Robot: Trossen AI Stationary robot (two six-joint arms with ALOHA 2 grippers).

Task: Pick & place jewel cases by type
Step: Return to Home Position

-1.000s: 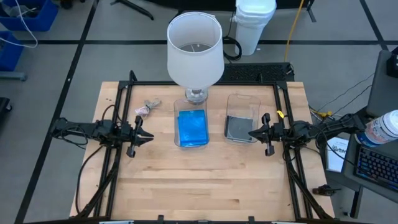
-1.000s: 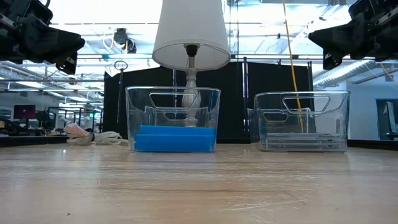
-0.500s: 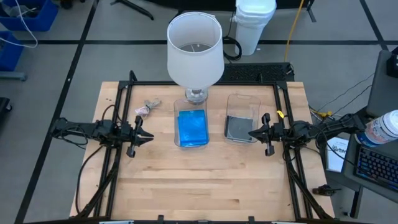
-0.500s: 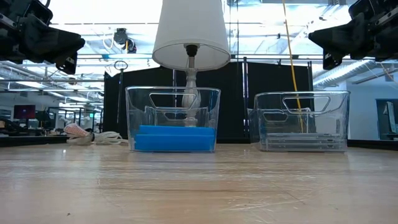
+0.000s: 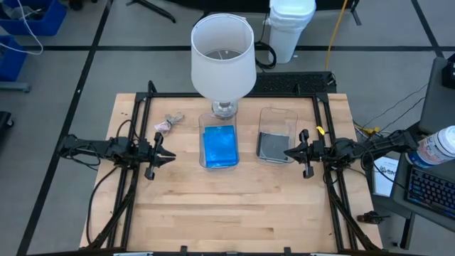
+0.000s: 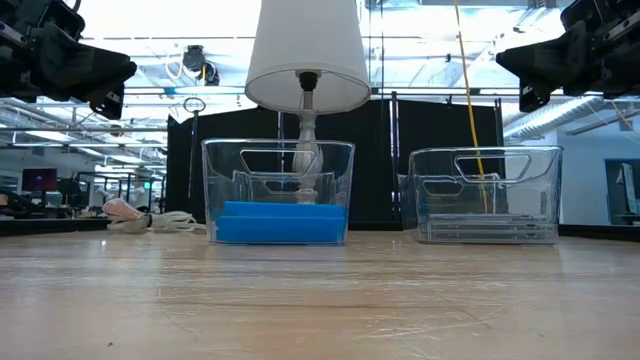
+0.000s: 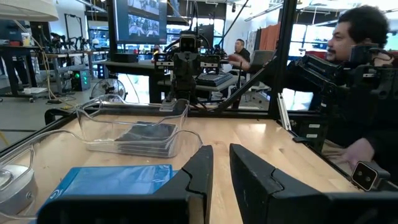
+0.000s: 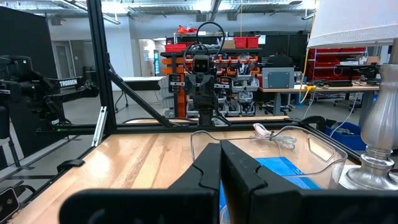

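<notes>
A stack of bright blue jewel cases [image 5: 219, 146] [image 6: 280, 222] lies flat in the clear tub at the table's middle. Smoky grey cases [image 5: 272, 146] [image 6: 487, 230] lie stacked in the clear tub to its right. My left gripper [image 5: 170, 158] [image 7: 222, 152] hovers above the table left of the blue tub, pointing toward it, fingers a narrow gap apart and empty. My right gripper [image 5: 286, 151] [image 8: 221, 149] hovers just right of the grey tub, pointing left, fingers together and empty.
A white-shaded lamp [image 5: 222, 60] stands just behind the blue tub [image 6: 215, 190]. A small pinkish-grey lump [image 5: 162, 126] with a cord lies at the far left. Black frame rails run along both table sides. A person [image 7: 367, 81] sits beyond the right edge. Bare wood spans the table's near half.
</notes>
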